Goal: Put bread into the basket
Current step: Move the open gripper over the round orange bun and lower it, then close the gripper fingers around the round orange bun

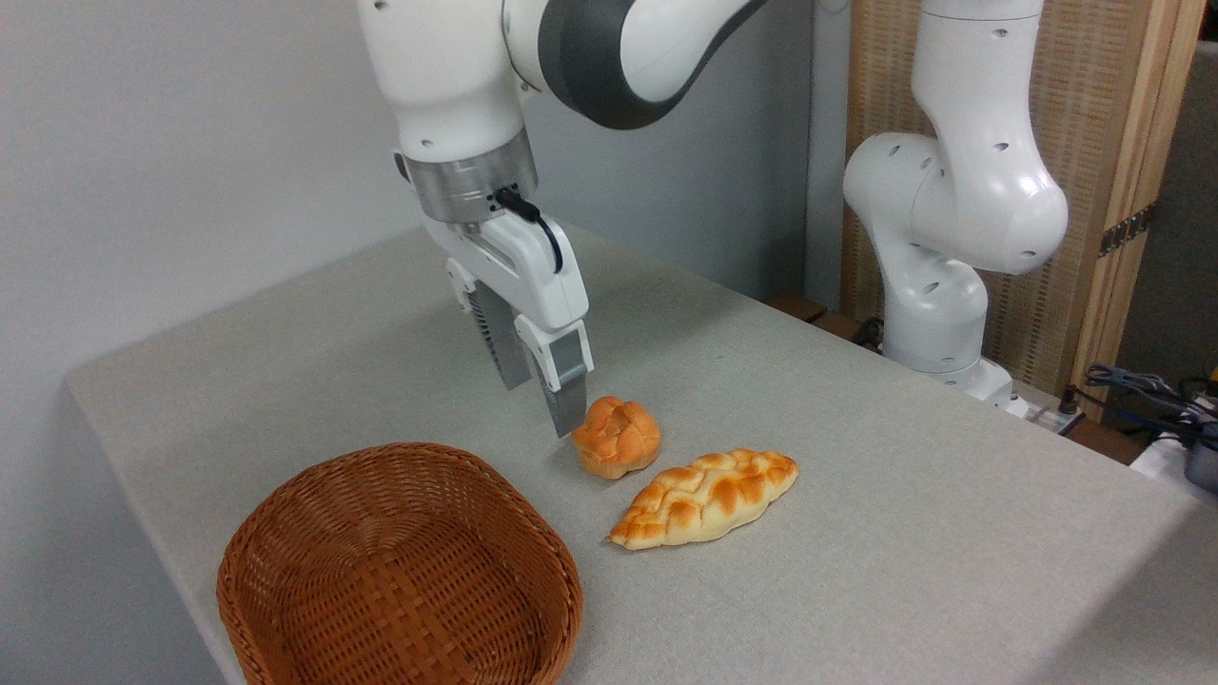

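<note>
The gripper (540, 404) is held low over the table (904, 495), pointing down, with its two fingers (567, 395) spread fully apart and nothing gripped between them. The nearer finger is seen as a grey pad whose tip comes down just beside the left edge of the bun (617, 437); whether tip and bun are touching cannot be told. The farther finger is set behind and to the left of the nearer one, partly hidden by it.

The bun is found to the right of the fingertips, resting on the table, its knotted top turned upward. It is not enclosed by the fingers: it lies outside the gap, on the right side of the nearer finger.

A longer braided loaf (706, 498) is laid on the table to the right of the fingers and nearer the camera, just beside the bun but apart from it.

The basket (285, 533) is placed below and to the left of the fingertips, near the table's left edge, and nothing is seen inside it. Some bare tabletop is left between the basket rim and the bun.
</note>
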You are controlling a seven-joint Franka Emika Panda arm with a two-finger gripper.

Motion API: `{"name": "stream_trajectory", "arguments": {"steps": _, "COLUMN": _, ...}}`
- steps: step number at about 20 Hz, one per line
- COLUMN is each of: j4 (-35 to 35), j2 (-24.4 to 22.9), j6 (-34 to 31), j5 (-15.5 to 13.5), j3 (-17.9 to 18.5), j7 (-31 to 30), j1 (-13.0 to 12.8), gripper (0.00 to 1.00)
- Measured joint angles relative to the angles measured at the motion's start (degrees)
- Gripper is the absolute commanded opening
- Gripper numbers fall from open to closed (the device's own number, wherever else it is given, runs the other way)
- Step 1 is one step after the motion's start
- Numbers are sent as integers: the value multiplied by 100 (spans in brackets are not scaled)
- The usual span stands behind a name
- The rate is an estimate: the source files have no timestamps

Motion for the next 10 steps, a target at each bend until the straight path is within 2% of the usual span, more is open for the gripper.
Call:
{"name": "stream_trajectory", "arguments": {"steps": 5, "j4": -1042, "j2": -357, "j6": 556, "j5": 0, "j3": -18, "j7": 0, "j1": -334, "gripper": 100}}
{"name": "stream_trajectory", "arguments": {"steps": 10, "j4": -1342, "j2": -432, "j6": 638, "j5": 67, "j3": -16, "j7": 352, "j1": -412, "gripper": 100}}
